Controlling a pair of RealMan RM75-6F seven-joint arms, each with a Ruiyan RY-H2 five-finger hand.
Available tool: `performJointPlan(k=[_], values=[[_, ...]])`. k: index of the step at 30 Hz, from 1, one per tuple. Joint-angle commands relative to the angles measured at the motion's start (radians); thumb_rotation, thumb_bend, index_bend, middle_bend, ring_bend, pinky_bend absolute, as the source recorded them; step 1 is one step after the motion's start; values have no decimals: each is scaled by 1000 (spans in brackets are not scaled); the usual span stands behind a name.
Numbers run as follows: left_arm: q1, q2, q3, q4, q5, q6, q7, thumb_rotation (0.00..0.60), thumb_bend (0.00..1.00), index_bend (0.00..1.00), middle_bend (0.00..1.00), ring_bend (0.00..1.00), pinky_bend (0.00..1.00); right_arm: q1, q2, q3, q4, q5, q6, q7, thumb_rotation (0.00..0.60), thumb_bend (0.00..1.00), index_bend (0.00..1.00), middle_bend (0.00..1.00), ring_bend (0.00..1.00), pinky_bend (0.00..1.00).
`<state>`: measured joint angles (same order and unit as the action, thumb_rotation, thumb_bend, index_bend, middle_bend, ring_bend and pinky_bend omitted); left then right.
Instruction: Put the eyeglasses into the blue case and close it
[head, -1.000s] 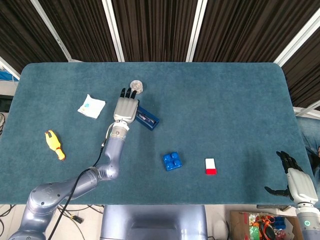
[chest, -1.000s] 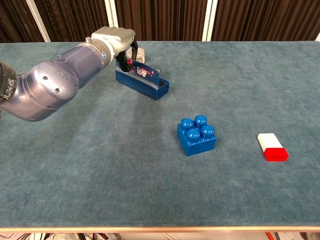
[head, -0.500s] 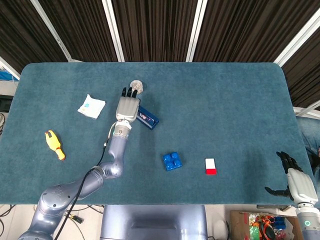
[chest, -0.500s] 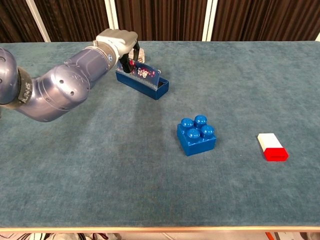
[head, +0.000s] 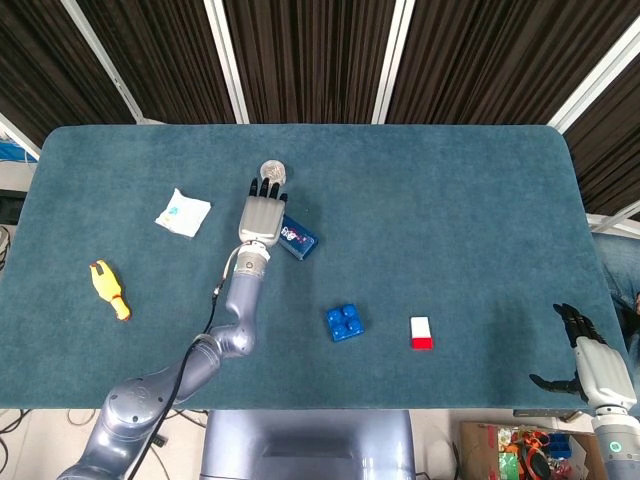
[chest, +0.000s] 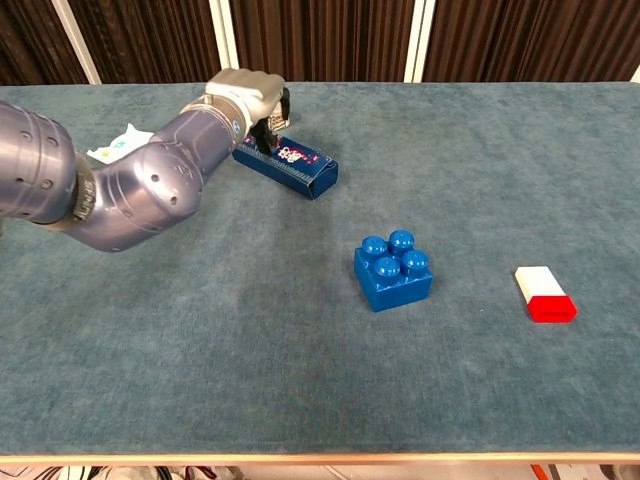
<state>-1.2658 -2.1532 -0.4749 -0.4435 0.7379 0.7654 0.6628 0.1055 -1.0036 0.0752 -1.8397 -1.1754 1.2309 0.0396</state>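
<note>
You get even, bright overhead light on the table (head: 450, 200), soft shadows, glare on the left arm (chest: 130, 190), both views sharp throughout.

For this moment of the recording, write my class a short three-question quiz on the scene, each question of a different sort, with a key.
1. True or false: the lid of the blue case stands upright and wide open.
2. Multiple choice: which hand is at the case? A) left hand B) right hand C) both
3. Short answer: which object lies between the blue building block and the table's right edge?

Key
1. False. In the chest view the lid lies down over the case, with the left hand's fingers on its far end.
2. A. The right hand sits over the table's near right corner, holding nothing.
3. The red and white block.
</note>
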Motion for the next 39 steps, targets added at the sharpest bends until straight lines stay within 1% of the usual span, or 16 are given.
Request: performJointPlan(k=[1, 5, 7, 9, 13, 16, 19, 25, 28, 33, 35, 39], values=[[-12, -13, -10, 16, 2, -5, 4, 600, 395, 70, 98, 11, 50, 0, 0, 0, 0, 1, -1, 2, 600, 108, 0, 0, 0, 173], [-14, -2, -7, 0, 22, -1, 8, 600, 322, 60, 89, 6, 50, 1, 1, 0, 1, 1, -4, 4, 600, 108, 0, 0, 0, 173], [-9, 25, 2, -31, 39, -4, 18, 600, 266, 59, 84, 0, 50, 2, 0, 1, 0, 0, -5, 6, 600, 108, 0, 0, 0, 173], [-1, 54, 11, -70, 50, -9, 31, 600, 238, 60, 82, 0, 50, 1, 1, 1, 0, -1, -4, 8, 600, 108, 0, 0, 0, 173], [25, 152, 52, -185, 78, -56, 72, 600, 205, 70, 82, 0, 49, 0, 0, 1, -1, -5, -1, 11, 600, 109, 0, 0, 0, 173], [43, 245, 91, -290, 103, -99, 93, 600, 202, 72, 82, 0, 50, 0, -1, 1, -1, -7, 1, 13, 600, 112, 0, 0, 0, 173], [54, 316, 114, -371, 107, -130, 97, 600, 203, 76, 82, 0, 50, 0, -1, 2, -1, -6, 0, 14, 600, 114, 0, 0, 0, 173], [59, 401, 162, -459, 70, -182, 111, 600, 187, 80, 82, 0, 50, 1, -3, 3, -1, -2, 0, 15, 600, 118, 0, 0, 0, 173], [57, 416, 189, -473, 55, -206, 102, 600, 161, 80, 81, 0, 49, 0, -3, 5, -1, -2, 3, 15, 600, 119, 0, 0, 0, 173], [53, 411, 224, -459, 59, -225, 66, 600, 161, 80, 81, 0, 49, 0, -4, 6, 0, 4, 3, 16, 600, 121, 0, 0, 0, 173], [50, 400, 232, -444, 69, -224, 48, 600, 161, 80, 81, 0, 49, 0, -4, 6, 0, 5, 2, 15, 600, 122, 0, 0, 0, 173], [43, 358, 235, -397, 126, -197, -18, 600, 164, 80, 83, 0, 50, 1, -4, 6, -1, 11, -1, 13, 600, 123, 0, 0, 0, 173]])
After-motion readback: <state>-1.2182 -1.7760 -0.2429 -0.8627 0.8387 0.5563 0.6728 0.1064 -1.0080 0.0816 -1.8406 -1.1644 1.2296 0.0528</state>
